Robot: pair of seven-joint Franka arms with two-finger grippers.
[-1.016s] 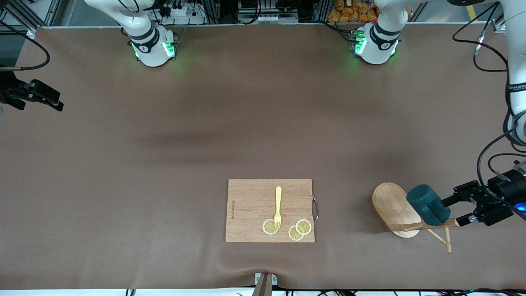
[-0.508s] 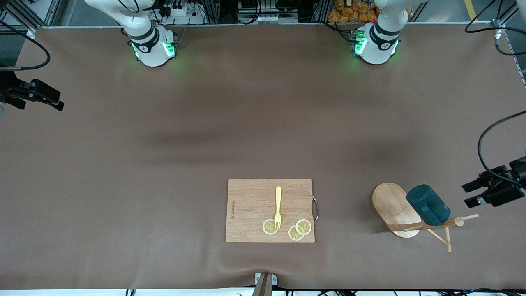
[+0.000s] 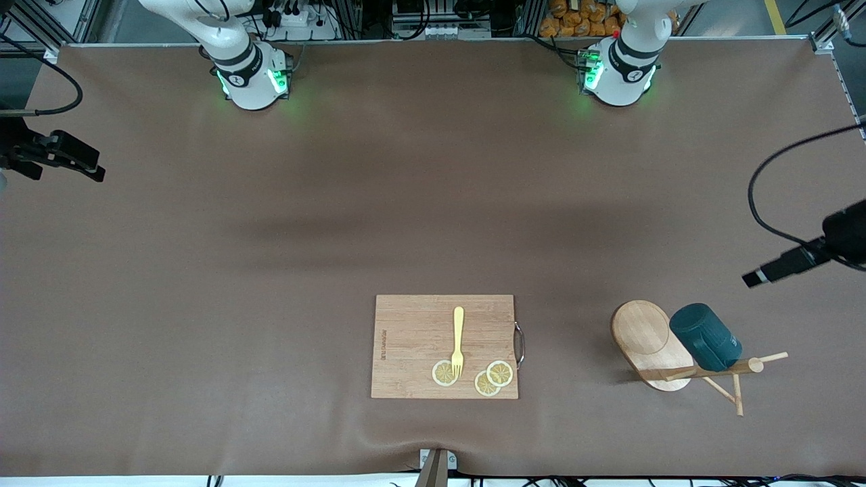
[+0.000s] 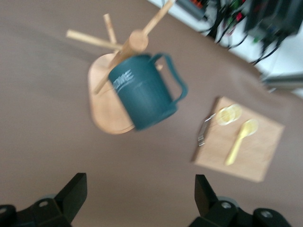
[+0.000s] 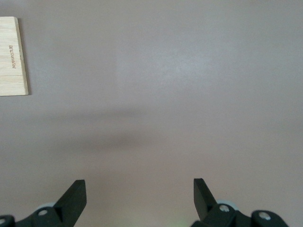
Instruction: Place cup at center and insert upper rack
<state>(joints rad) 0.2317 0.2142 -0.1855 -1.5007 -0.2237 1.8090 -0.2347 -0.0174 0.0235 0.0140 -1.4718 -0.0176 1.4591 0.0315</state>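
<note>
The dark green cup [image 3: 705, 336] is hung on a peg of the wooden rack [image 3: 649, 345], which is stood on the tabletop [image 3: 338, 223] near the left arm's end, beside the cutting board [image 3: 413, 338] where a yellow fork [image 3: 458, 338] and lemon slices [image 3: 492, 377] are laid. The cup is not at the middle of the tabletop. The left claw [image 4: 139, 187] is held up in the air over that end of the tabletop, opened wide, and nothing is gripped in it. The right claw [image 5: 138, 189] is also opened wide with nothing in it, and that arm is kept waiting over bare tabletop. A letting-go step seems to be over. For any next move, a claw would have to be brought down and closed on something. A second ago the left claw was set right at the rack's peg by the cup; now it has been pulled away, and the cup has been left hanging in the same place.
</note>
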